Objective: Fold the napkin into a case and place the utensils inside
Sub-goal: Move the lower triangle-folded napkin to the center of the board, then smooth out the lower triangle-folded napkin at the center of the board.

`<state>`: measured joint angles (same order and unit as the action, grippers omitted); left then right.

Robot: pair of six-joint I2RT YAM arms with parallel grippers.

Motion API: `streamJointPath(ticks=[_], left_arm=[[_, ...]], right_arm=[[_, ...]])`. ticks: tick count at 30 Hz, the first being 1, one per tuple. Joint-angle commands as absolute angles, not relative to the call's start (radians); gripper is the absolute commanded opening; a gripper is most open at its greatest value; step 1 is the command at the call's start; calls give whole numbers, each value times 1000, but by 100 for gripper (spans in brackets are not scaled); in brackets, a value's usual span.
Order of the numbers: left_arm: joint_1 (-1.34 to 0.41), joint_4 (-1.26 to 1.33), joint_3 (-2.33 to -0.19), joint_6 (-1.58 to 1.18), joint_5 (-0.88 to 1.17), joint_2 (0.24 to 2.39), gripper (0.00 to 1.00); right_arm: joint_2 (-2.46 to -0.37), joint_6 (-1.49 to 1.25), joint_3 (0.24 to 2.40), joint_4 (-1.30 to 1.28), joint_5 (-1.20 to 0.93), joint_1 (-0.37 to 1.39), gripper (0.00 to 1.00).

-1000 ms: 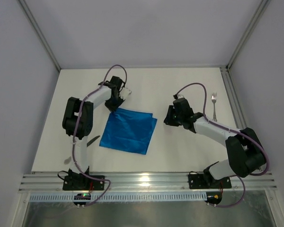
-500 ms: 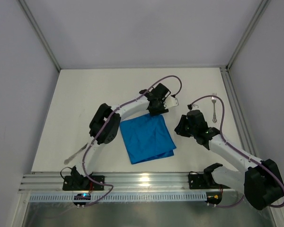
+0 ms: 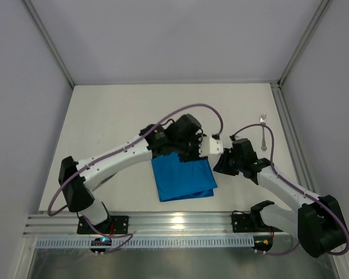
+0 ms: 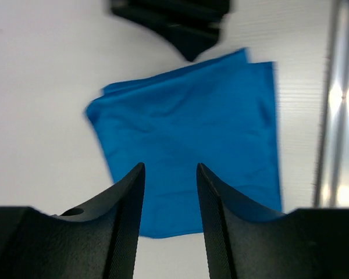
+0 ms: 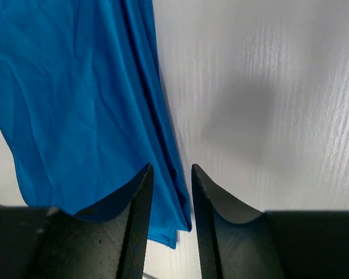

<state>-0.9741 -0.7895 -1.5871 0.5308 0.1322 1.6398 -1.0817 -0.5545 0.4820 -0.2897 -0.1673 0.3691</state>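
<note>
— Left gripper (image 3: 189, 152), item one. Jaw state?
— Parted, nothing clamped. Overhead, the arm's own wrist hides this. The left wrist view shows both fingers (image 4: 125, 221) with blue cloth visible through the gap.
— Item two: what lies under it?
— Napkin (image 3: 183, 177), bright blue, folded to a layered rectangle, flat on the table (image 3: 104, 128). It sits below and ahead of the left gripper, which hangs above it. The left wrist view adds two offset layers at one corner and the metal rail (image 4: 337, 116) past the cloth's edge.
— Item three: right gripper (image 3: 220, 164)?
— Fingers (image 5: 136, 221) a narrow way apart, holding nothing. It hangs over the napkin's right-hand edge. Only the right wrist view shows that layered edge running beneath the gap, with bare table on the far side of it.
— Item four?
— Fork (image 3: 263, 138), silver, on the table to the right of the right gripper, well apart from it and from the napkin. Overhead view only; neither wrist camera takes it in. A purple cable (image 3: 244, 127) crosses its upper part there.
</note>
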Motion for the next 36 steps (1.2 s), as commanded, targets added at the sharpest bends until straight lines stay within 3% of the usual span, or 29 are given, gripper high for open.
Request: streamJointPath(ticks=[1,4,8,13,30,33,36], left_arm=[[-1127,-898,-1451,529,184,1686,44],[-1283,-824,-1394,528,126,1721,48],[-1345,-706,-1402,493,115,1781,48],[-1368,-600,-1436,428,106,1890,39],[-1368,-449,-1373,396,11,2014,24],[-1365,-431,-1362,396,11,2025,18],[-1353,-428,-1361,391,9,2034,10]], right_arm=[[-1023,-534,480,-371,-230,367,37],[-1002,-528,450,-387,-276,367,37],[-997,-532,420,-387,-301,367,37],[-999,-541,387,-368,-310,365,36],[-1008,-545,383,-390,-341,367,32],[-1017,-552,373,-377,-348,367,27],[-1043,-557,361,-351,-370,367,16]])
